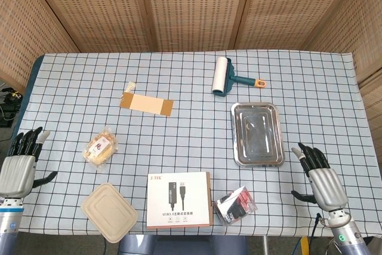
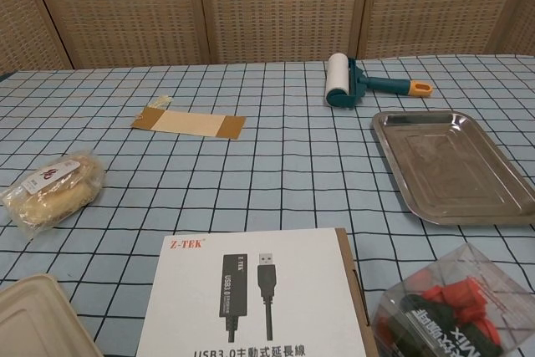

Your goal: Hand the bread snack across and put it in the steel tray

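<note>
Looking across from the left, I see my left hand off the table's near-left edge, fingers spread and holding nothing, well to the left of the USB cable box, which I take as my landmark. The chest view shows neither hand.

The bread snack, in its clear wrapper with a red-and-white label, lies on the checked tablecloth up and to the left of the box, apart from it and untouched. A beige lidded container sits just left of the box at the near edge. Farther back, left of the box's line, lies a flat brown cardboard strip.

Just right of the box rests a clear packet of black and red items; I cannot read what they are. The steel tray lies up and to the right of the box, with nothing in it that I can make out. Beyond the tray, a white lint roller with a teal frame and orange-tipped handle lies on its side.

My right hand hovers over the table's near-right part, far right of the box, fingers apart and clasping nothing.
</note>
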### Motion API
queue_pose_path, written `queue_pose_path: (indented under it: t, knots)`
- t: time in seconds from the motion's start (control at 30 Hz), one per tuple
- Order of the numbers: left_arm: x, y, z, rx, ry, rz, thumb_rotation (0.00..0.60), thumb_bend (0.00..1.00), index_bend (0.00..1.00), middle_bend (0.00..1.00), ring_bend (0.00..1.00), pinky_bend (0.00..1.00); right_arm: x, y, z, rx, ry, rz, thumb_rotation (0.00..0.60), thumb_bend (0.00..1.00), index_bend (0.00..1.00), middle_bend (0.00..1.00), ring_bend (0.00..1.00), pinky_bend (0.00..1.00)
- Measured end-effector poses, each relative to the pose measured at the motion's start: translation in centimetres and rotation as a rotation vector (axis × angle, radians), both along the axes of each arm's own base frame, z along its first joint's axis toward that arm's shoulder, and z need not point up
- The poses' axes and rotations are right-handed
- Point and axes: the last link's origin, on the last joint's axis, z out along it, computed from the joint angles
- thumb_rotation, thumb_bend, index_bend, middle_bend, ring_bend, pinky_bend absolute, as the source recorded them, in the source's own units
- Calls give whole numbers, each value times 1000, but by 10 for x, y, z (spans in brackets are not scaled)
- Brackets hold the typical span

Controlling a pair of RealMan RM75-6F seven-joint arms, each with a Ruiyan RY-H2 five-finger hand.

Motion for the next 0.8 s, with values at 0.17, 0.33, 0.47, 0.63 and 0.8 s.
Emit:
queue_pose_path:
  t: [0.17,0.33,0.47,0.63,0.8]
  knots:
    - [-4,9,-11,-28,9,64,600,33,0,0,0,0,-1,0,2,2,-7,-5,600,97,21,0,0,0]
    - [-3,26,-27,-96,2,131,600,33,0,0,0,0,1,1,4,-1,-20,0,600,97,21,0,0,0]
    - [4,45,-41,-154,0,171,600,34,0,0,0,0,1,1,6,-1,-34,3,600,97,21,0,0,0]
    - [20,66,-60,-212,29,194,600,33,0,0,0,0,1,1,7,8,-45,7,600,97,21,0,0,0]
    - [37,80,-78,-260,45,208,600,33,0,0,0,0,2,2,7,20,-53,15,600,97,22,0,0,0]
